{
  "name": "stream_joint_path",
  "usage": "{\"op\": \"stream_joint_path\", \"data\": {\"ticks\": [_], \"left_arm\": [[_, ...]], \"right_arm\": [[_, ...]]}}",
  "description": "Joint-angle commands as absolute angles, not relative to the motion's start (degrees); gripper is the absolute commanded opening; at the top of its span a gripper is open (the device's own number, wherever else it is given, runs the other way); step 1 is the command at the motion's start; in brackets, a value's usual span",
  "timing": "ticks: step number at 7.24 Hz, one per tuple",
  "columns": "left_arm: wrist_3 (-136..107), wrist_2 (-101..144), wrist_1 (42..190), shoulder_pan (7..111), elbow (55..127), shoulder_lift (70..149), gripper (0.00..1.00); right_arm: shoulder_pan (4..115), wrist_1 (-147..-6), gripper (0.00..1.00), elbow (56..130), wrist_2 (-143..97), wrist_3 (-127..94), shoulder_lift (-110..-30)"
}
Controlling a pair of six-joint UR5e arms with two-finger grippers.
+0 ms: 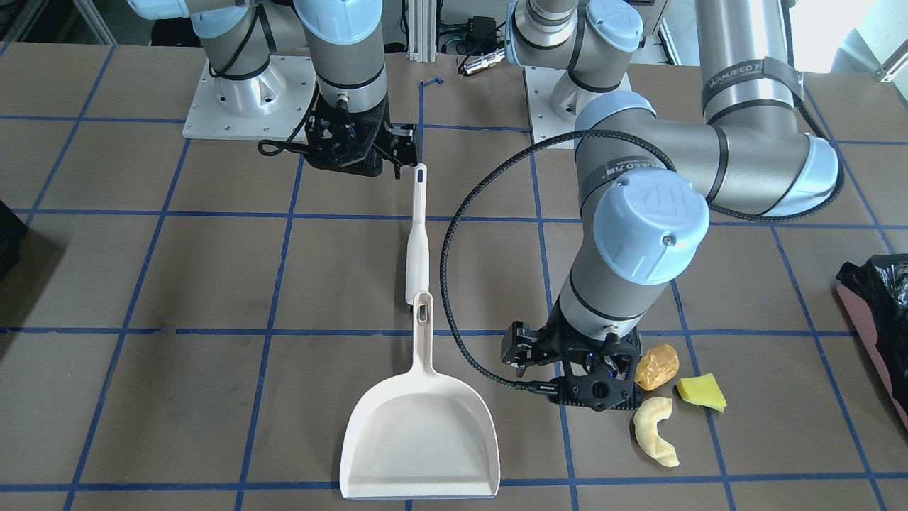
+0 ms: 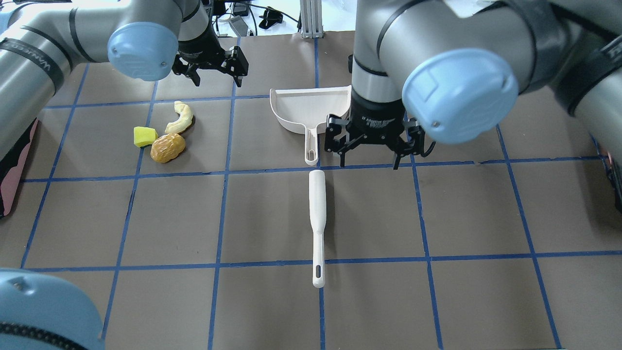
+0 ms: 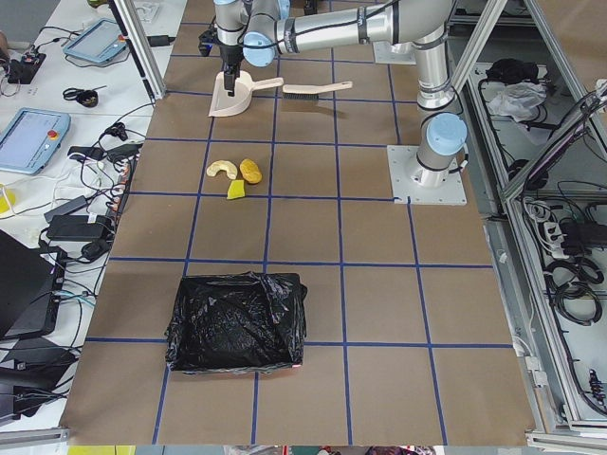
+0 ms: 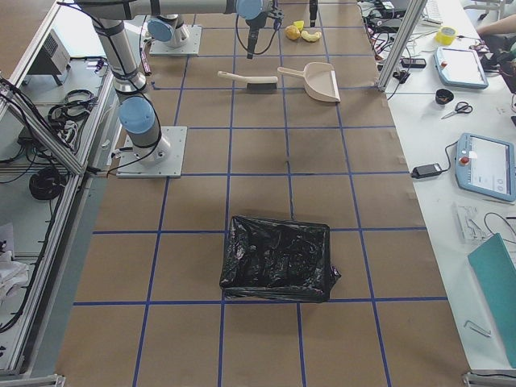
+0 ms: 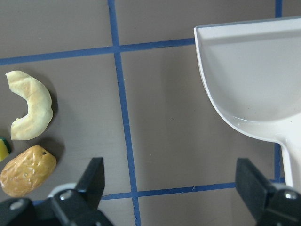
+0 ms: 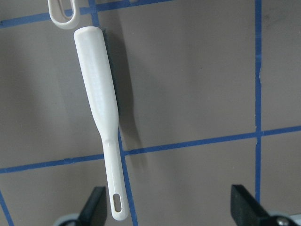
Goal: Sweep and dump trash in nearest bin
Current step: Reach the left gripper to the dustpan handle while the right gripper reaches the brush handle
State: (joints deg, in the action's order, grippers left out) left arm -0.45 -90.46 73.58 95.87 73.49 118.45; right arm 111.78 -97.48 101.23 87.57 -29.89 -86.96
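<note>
While the left claw (image 5: 169, 165) is hanging above the table (image 5: 188, 117) with its two fingers spread wide and nothing between them, the trash is lying just off to one side of it and the dustpan (image 5: 254, 80) off to the other. Nearest that claw, the golden-brown chunk (image 5: 27, 170) is sitting just outside one finger. The cream crescent (image 5: 30, 111) is curling just ahead of the chunk. The yellow wedge (image 1: 701, 392) is lying just beside the chunk, on the side away from the claw. All three scraps are lying apart from the dustpan, whose open mouth is pointing ahead of the claw while its handle is running back past the other finger. Farther out past the scraps, well apart from the claw, the bin (image 3: 232, 322) with its pinkish side and crinkled black bag is standing near the table's end.

The right claw (image 6: 167, 188) is hovering too, its fingers parted wide and gripping nothing, over the slotted end of the brush (image 6: 99, 94). That end is lying between the fingers, close to one of them. From there the brush is stretching ahead of the claw, its head ending just beside the loop of the dustpan's handle.
</note>
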Motion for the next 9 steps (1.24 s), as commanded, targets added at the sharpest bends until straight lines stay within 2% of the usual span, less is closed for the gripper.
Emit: {"op": "stream_joint_path", "data": {"ticks": [1, 5, 9], "left_arm": [[-4.30, -90.62, 78.12, 98.86, 66.47, 123.64, 1.00], [-11.76, -89.30, 78.66, 105.11, 66.87, 125.86, 1.00], [-14.59, -89.48, 71.23, 108.63, 76.36, 125.33, 1.00]], "right_arm": [[114.78, -110.60, 0.94, 110.01, 87.37, -34.44, -86.49], [120.41, -113.82, 0.89, 112.23, 87.54, -35.33, -82.01], [121.02, -121.37, 0.88, 115.40, 87.54, -34.80, -77.70]]}}
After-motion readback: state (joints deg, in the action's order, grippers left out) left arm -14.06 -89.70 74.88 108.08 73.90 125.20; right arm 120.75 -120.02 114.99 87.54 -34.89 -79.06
